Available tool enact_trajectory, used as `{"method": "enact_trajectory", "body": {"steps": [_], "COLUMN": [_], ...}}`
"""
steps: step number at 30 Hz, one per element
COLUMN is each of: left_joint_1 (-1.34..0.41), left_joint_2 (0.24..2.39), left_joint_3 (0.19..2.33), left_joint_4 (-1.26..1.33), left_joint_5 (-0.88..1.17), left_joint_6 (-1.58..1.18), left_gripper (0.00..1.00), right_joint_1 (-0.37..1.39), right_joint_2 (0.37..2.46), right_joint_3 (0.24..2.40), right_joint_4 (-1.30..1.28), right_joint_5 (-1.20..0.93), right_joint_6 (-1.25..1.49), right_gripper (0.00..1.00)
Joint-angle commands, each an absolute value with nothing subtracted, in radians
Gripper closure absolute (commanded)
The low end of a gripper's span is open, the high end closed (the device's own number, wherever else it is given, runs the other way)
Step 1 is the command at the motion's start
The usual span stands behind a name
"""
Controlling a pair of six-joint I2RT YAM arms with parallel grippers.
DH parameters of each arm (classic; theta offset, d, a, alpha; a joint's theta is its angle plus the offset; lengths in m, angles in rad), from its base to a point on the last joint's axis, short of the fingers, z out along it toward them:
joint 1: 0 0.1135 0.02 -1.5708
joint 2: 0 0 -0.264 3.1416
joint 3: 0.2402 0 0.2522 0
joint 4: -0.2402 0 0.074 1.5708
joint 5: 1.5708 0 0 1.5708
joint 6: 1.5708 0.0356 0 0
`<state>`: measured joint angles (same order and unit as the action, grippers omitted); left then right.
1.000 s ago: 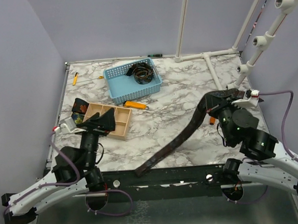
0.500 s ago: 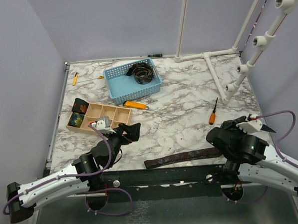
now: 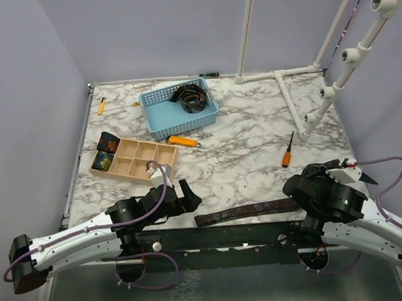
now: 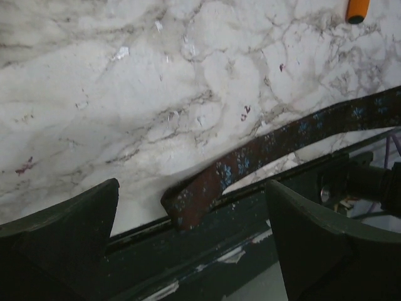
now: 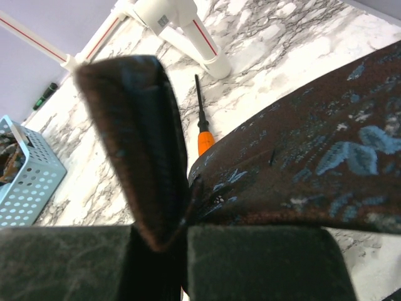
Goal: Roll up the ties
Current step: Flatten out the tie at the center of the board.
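A dark brown tie with small blue flowers point(image 3: 248, 211) lies flat along the table's near edge. Its narrow end point(image 4: 188, 199) rests on the edge, between the spread fingers of my open left gripper point(image 3: 187, 195), which hovers just left of it. My right gripper point(image 3: 299, 198) is shut on the tie's wide end point(image 5: 294, 182), with the fabric folded up between its pads. A rolled tie point(image 3: 193, 97) sits in the blue basket point(image 3: 159, 99). Another dark patterned coil point(image 3: 104, 159) lies in the wooden tray's left compartment.
A wooden compartment tray point(image 3: 147, 159) stands at the left. An orange-handled screwdriver point(image 3: 287, 154) and an orange cutter point(image 3: 182, 141) lie on the marble. A white pipe frame point(image 3: 288, 85) stands at the back right. A yellow marker point(image 3: 101, 106) lies at the back left.
My right gripper has brought the tie down from a raised diagonal to flat along the near edge. My left arm has swung right from the wooden tray to the tie's narrow end.
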<state>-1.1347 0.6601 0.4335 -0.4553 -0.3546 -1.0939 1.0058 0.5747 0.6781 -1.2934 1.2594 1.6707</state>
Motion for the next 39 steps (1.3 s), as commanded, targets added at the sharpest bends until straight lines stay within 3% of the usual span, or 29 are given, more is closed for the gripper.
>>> {"method": "enact_trajectory", "body": {"steps": [1,3,6,8,15,20,25,36,39], "left_joint_1": [-1.138,-1.138,-1.138,-1.137,-1.100,-1.058,-0.997,-0.988,-0.989], "left_joint_2": [0.595,0.576,0.595,0.627,0.752,0.792,0.804,0.870,0.885], "left_joint_3": [0.445,0.392,0.299,0.278,0.264,0.244,0.196,0.173,0.173], "left_joint_4": [-0.551,-0.501,-0.359,-0.317,-0.250,-0.198,-0.137,-0.007,-0.003], "left_joint_5": [-0.171,-0.118,-0.042,-0.041,0.036,0.052,0.100,0.178,0.190], "left_joint_6": [-1.189,-1.210,-1.252,-1.256,-1.226,-1.208,-1.206,-1.175,-1.165], "left_gripper": [0.01,0.04,0.21,0.28,0.24,0.40,0.49,0.51,0.56], "right_joint_1": [1.000,1.000,1.000,1.000,1.000,1.000,1.000,0.999,1.000], "right_joint_2": [0.514,0.497,0.491,0.493,0.488,0.478,0.470,0.471,0.471], "right_joint_3": [0.636,0.623,0.622,0.626,0.624,0.620,0.614,0.615,0.616], "right_joint_4": [-1.150,-1.114,-1.098,-1.097,-1.083,-1.063,-1.033,-1.026,-1.028], "right_joint_5": [1.288,1.284,1.286,1.284,1.276,1.271,1.262,1.259,1.258], "right_joint_6": [1.507,1.467,1.443,1.438,1.415,1.389,1.351,1.340,1.339], "right_gripper": [1.00,1.00,1.00,1.00,1.00,1.00,1.00,1.00,1.00]}}
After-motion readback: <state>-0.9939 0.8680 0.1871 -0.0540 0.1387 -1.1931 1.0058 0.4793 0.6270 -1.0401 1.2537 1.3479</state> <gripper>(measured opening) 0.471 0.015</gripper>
